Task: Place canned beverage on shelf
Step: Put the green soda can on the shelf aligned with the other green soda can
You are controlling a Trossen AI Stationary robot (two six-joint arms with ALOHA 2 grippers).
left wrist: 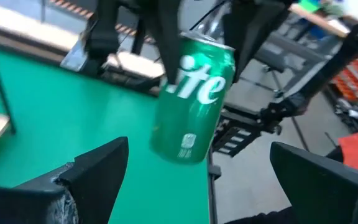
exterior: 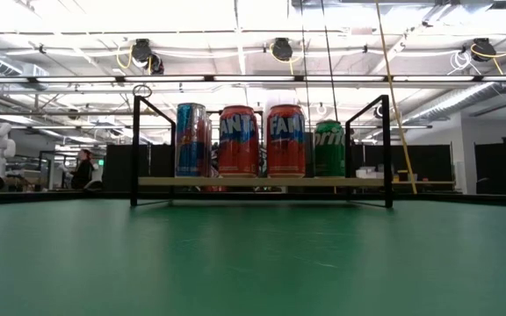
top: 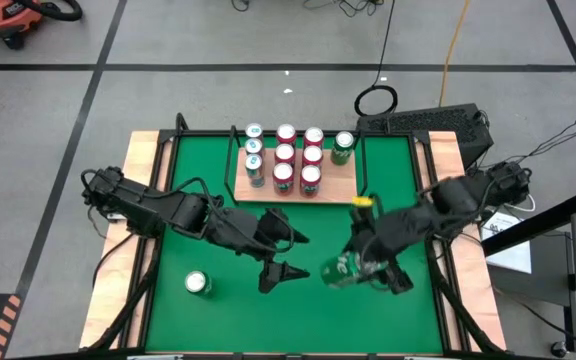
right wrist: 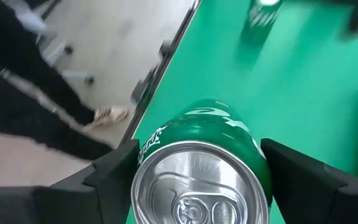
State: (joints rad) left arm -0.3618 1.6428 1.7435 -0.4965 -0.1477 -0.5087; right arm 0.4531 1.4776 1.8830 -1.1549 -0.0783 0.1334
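Observation:
A green Sprite can [top: 343,270] hangs above the green mat [top: 218,320] at the near right, with my right gripper [top: 356,268] shut on it. It shows large in the left wrist view [left wrist: 194,93] and top-on in the right wrist view [right wrist: 201,180]. My left gripper [top: 288,256] is open just to the can's left, fingers pointing at it and apart from it. The shelf [top: 343,187], a light-wood board in black rails [exterior: 262,182], stands at the far middle of the mat. Neither gripper shows in the low view. My right gripper pinches the green can between its two fingers, one on each side of the wall near the can's top end [right wrist: 151,146]. The fingers slant down from the table's right side. The can is lifted clear of the mat and tilted, its bottom end [left wrist: 179,152] hanging below the fingers.
Several cans, red, blue and green, stand upright on the shelf [top: 285,160], filling most of it. Another green can [top: 198,283] stands on the mat at the near left. A person's legs [right wrist: 36,81] show beyond the table's edge in the right wrist view.

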